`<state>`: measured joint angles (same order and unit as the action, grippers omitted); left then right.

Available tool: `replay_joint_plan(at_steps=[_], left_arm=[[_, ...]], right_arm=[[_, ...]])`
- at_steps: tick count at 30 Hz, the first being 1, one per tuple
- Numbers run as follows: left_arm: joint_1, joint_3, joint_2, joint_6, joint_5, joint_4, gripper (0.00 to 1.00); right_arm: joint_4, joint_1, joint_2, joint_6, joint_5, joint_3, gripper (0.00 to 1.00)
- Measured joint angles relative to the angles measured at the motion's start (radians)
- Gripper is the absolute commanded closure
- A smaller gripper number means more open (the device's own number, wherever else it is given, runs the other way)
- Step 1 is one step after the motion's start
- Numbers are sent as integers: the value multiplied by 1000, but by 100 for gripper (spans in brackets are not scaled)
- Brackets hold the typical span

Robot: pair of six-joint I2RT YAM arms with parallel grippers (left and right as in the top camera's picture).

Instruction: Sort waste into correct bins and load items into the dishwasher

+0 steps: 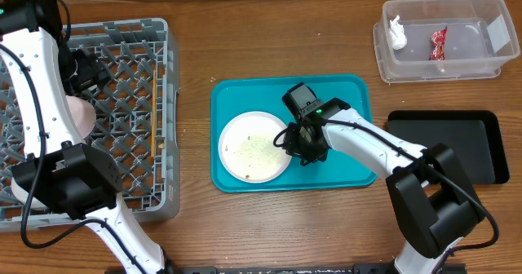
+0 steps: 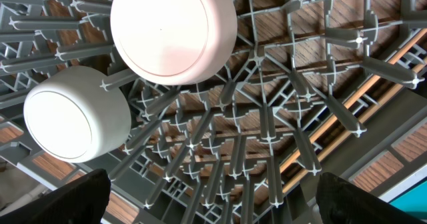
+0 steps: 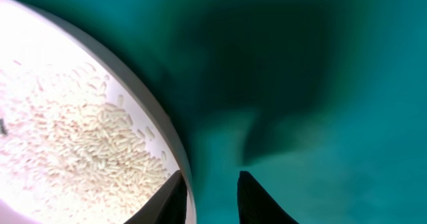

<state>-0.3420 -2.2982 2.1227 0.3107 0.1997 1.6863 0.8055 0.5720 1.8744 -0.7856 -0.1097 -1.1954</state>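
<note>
The large white plate lies on the teal tray with white rice crumbs on it. My right gripper is low at the plate's right rim. Its fingers are open, one over the plate and one over the tray. My left gripper is open and empty above the grey dish rack. In the rack are the white-pinkish bowl, the white cup and the chopsticks. The clear tub holds the tissue and red wrapper. The grey-blue bowl is hidden.
The shallow black tray lies at the right, below the clear tub and next to the teal tray. The left arm covers much of the rack's left side. Bare wooden table lies between the rack and the teal tray.
</note>
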Motion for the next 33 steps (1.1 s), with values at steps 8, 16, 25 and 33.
replay_joint_plan(at_steps=[8, 16, 25, 33], left_arm=[[0, 0, 0, 0, 0, 0, 0], [0, 0, 0, 0, 1, 0, 0], [0, 0, 0, 0, 0, 0, 0], [0, 0, 0, 0, 0, 0, 0]], right_arm=[[132, -60, 0, -16, 92, -2, 80], [393, -234, 2, 31, 144, -190, 87], [414, -196, 2, 283, -58, -412, 25], [188, 65, 2, 287, -66, -391, 8]])
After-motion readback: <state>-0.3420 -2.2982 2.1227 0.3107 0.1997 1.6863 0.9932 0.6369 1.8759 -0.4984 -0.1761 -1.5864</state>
